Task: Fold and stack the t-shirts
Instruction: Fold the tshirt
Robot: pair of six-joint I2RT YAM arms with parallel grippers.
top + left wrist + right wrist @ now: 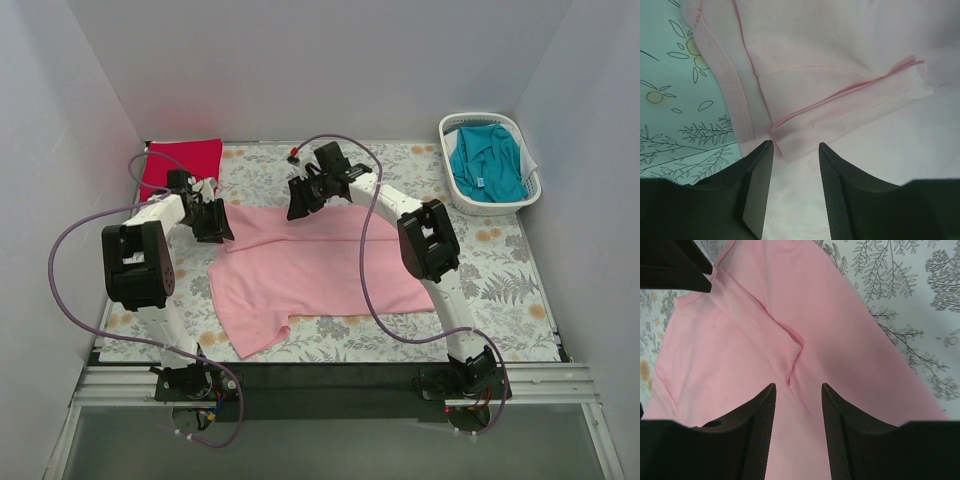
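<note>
Plain shirts in three colours over a flowered cloth.
You're looking at a light pink t-shirt (320, 265), unpatterned, with hems stitched in a slightly deeper pink, a bright red t-shirt (180, 160), and a teal t-shirt (487, 165). The basket (455, 125) is white. The cloth (500, 270) is pale, printed with grey ferns and leaves and small orange blossoms. Your left gripper (213, 225) and right gripper (303, 200) are black, the arms (440, 290) white and black, and the cables (365, 260) lilac.

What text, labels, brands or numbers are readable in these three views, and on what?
No legible text in any view.
The small white patch, possibly a tag, on the teal fabric t-shirt in the white slatted plastic laundry basket: too small to read.
On the light pink fabric t-shirt, bright red fabric t-shirt and grey-and-orange floral patterned cloth: no print or label visible.
</note>
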